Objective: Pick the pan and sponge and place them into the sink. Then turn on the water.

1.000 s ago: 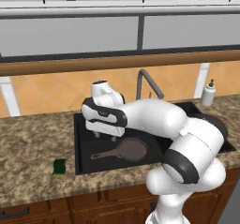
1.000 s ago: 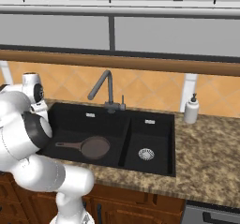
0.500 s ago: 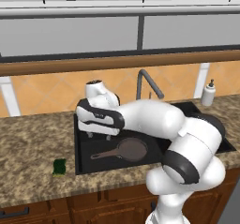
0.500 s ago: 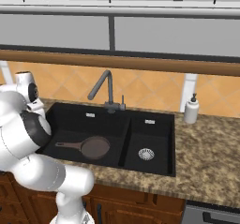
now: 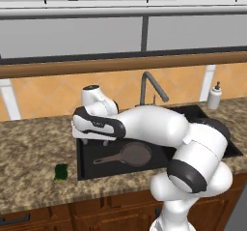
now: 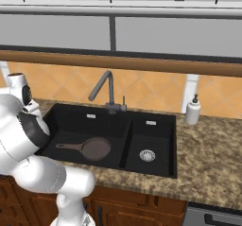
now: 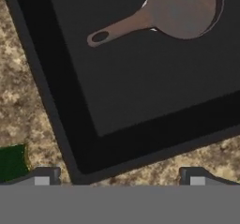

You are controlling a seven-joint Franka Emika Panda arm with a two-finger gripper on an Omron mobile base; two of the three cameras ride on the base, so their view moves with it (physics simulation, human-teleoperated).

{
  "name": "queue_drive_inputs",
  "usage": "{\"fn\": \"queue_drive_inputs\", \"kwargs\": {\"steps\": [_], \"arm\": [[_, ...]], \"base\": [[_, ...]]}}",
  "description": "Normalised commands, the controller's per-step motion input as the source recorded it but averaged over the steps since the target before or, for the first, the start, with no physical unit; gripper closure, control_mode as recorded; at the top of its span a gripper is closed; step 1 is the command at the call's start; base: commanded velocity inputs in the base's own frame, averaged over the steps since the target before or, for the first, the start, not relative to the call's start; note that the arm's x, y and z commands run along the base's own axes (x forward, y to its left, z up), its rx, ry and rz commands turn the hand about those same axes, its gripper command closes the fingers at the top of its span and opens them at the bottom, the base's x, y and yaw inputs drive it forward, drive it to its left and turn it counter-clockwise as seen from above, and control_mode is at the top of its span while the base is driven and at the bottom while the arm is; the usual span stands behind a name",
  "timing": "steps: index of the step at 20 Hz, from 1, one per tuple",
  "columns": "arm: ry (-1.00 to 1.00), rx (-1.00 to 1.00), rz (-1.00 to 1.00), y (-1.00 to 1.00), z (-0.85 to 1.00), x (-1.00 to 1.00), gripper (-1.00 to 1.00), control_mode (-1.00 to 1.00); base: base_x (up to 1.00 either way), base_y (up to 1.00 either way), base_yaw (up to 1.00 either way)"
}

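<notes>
Brown pan (image 5: 134, 153) flat in black sink (image 5: 83, 169); green sponge (image 5: 61, 172) on counter beside.

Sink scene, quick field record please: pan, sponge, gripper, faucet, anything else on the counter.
pan: lying flat in the larger left basin of the sink, handle pointing towards the sponge side
sponge: on the granite counter, just outside the sink's left edge
gripper: open, empty, above the sink's left rim
faucet: behind the basins, no stream visible
soap dispenser: on the counter by the backsplash, right of the sink
</notes>
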Motion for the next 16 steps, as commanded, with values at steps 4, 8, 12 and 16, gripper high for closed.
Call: {"fn": "queue_drive_inputs", "kwargs": {"steps": [4,8,12,16], "arm": [[-0.02,0.04,0.16,0.19,0.0,-0.22,-1.0,-1.0],[-0.01,0.06,0.13,0.31,0.0,-0.2,-1.0,-1.0],[-0.03,0.04,0.05,0.47,-0.06,-0.07,-1.0,-1.0],[-0.04,0.01,0.06,0.52,-0.12,-0.02,-1.0,-1.0]], "base": [[0.0,0.0,0.0],[0.0,0.0,0.0],[0.0,0.0,0.0],[0.0,0.0,0.0]]}}
